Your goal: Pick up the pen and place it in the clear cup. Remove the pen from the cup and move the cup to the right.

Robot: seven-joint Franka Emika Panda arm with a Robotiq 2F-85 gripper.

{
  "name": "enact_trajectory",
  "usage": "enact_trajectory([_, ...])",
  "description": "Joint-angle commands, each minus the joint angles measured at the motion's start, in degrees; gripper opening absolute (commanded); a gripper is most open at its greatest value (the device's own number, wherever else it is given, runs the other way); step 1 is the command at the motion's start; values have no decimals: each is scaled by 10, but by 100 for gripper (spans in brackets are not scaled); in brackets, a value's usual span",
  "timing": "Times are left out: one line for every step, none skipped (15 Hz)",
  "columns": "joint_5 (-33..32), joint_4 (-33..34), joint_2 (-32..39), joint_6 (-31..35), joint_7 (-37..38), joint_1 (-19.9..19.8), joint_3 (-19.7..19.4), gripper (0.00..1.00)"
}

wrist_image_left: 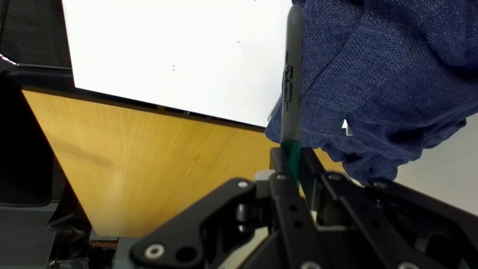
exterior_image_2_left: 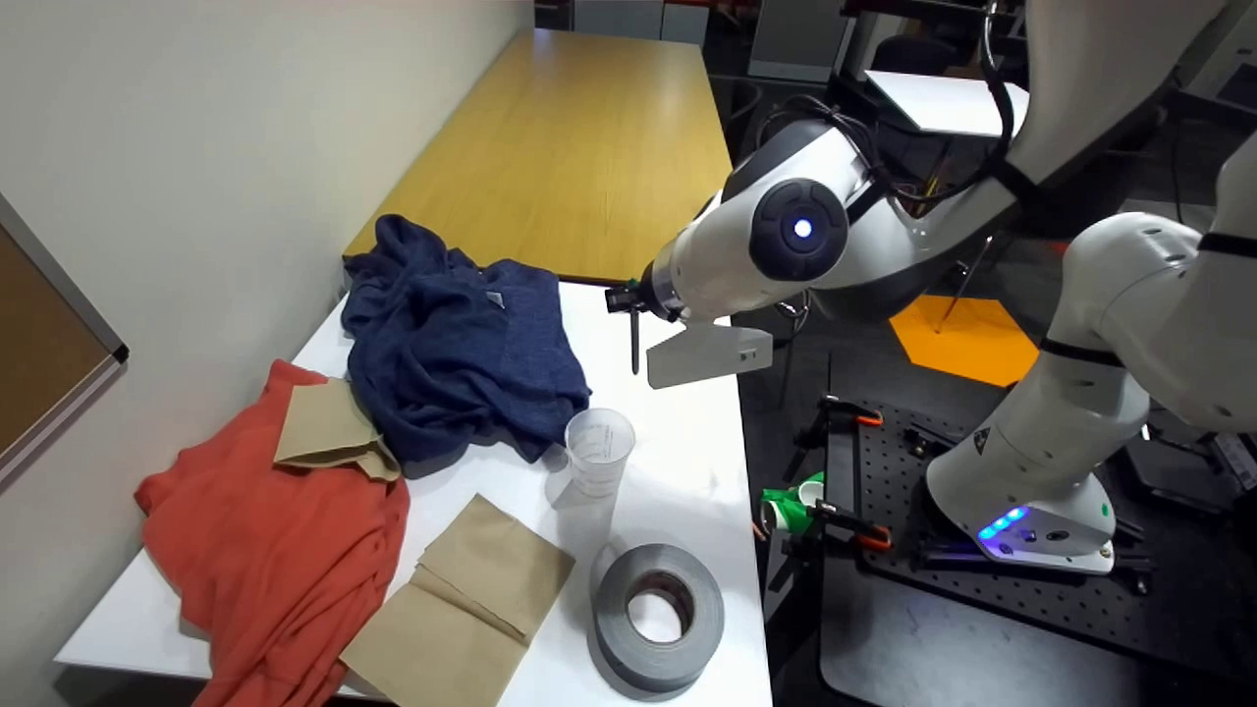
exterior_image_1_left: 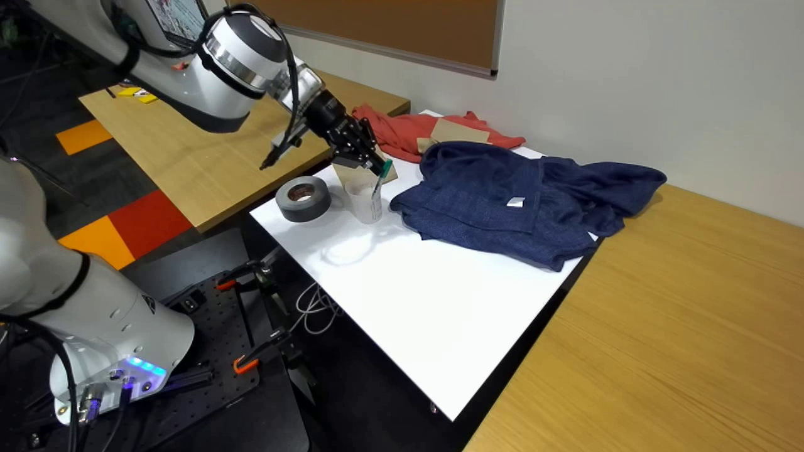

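Because your gripper (wrist_image_left: 293, 161) is clamped on the pen (wrist_image_left: 294, 86) at its green end, what matters now is how the pen's long axis stands to the mouth of the clear cup (exterior_image_1_left: 363, 206). You have the grey barrel jutting past the fingertips with its far end free; in the wrist view it runs upward along the edge of the blue garment (wrist_image_left: 373, 74). Seen in an exterior view, the pen (exterior_image_1_left: 385, 169) slants downward from your fingers, its lower end overlapping the cup's outline. You should probably take that as line of sight only, since in an exterior view the cup (exterior_image_2_left: 599, 457) stands upright on the white table (exterior_image_2_left: 685, 442) with no pen in it, lower than your fingertips and, it seems, off toward the roll of tape (exterior_image_2_left: 653, 663). Your wrist view does not show the cup, and how close the barrel's end is to the rim cannot be told. The insertion is not done, these views show; if the pen is to go in, shift it toward the tape side, barrel end leading down, line it up over the rim, and only then lower it
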Motion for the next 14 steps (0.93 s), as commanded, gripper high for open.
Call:
enact_trajectory([8,-1,24,76,-52,-32,-25,3])
enact_trajectory([12,1,36,97,-66,-39,-31,3])
enact_trajectory([18,3,49,114,-79,-45,-36,3])
enact_trajectory([19,4,62,133,-89,-47,-45,3])
enact_trajectory([25,7,77,147,-100,-51,-48,3])
enact_trajectory([32,9,90,160,-111,-54,-51,3])
enact_trajectory([40,12,106,170,-121,-57,-53,3])
enact_trajectory([49,14,119,180,-133,-60,-53,3])
enact_trajectory([60,17,133,188,-145,-62,-53,3])
enact_trajectory([73,20,146,195,-158,-65,-51,3])
enact_trajectory([86,22,156,201,-171,-68,-49,3])
enact_trajectory([98,25,165,203,-184,-70,-48,3])
enact_trajectory([111,26,171,204,-195,-71,-46,3])
enact_trajectory([125,28,175,203,-206,-72,-45,39])
